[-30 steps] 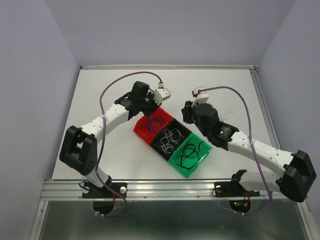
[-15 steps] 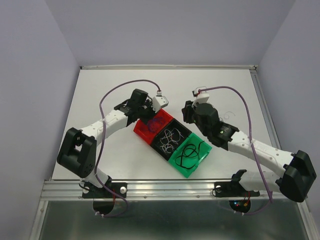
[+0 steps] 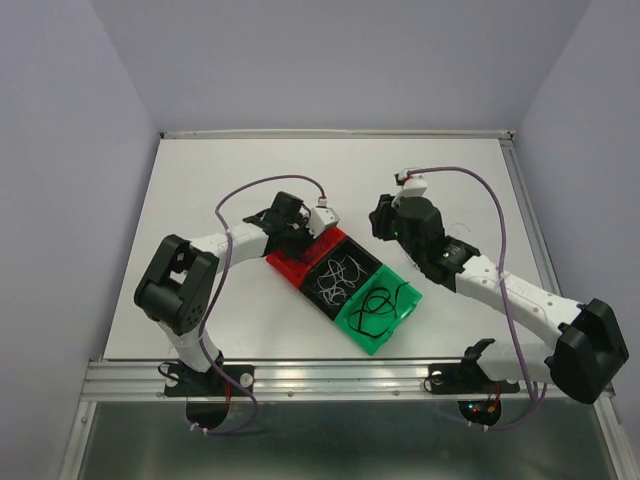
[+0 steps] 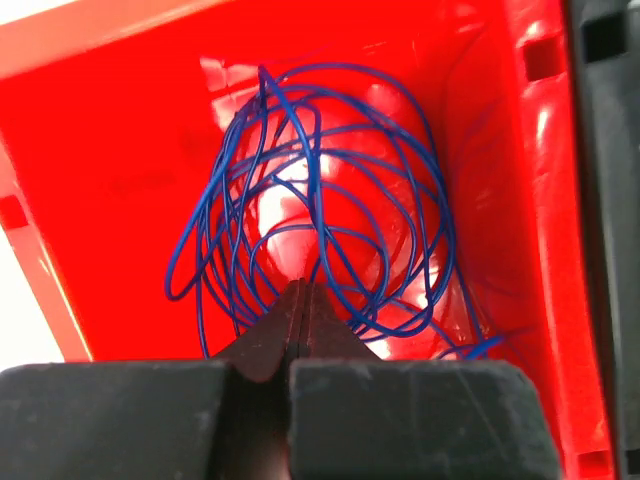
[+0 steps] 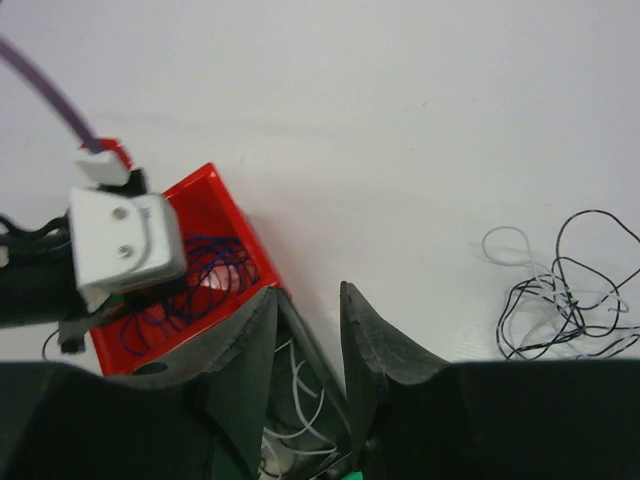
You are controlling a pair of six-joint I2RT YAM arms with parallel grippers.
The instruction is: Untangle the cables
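Black left jaws are pressed fully together at the near edge of a coiled blue cable (image 4: pixel 300 190) in the red bin (image 4: pixel 110 120); whether they pinch a strand cannot be told. Right jaws stand partly apart, empty, above the worktop beside the black bin (image 3: pixel 365 258), which holds white cables (image 3: pixel 340 275). Beside it, a black cable (image 3: pixel 375 312) lies in the green bin (image 3: pixel 405 300). A black-and-white tangle (image 5: pixel 560 290) lies on the worktop (image 3: pixel 250 170).

left claw (image 4: pixel 300 300) shut, tips over blue cable (image 4: pixel 320 240) coiled in red bin (image 4: pixel 120 130)
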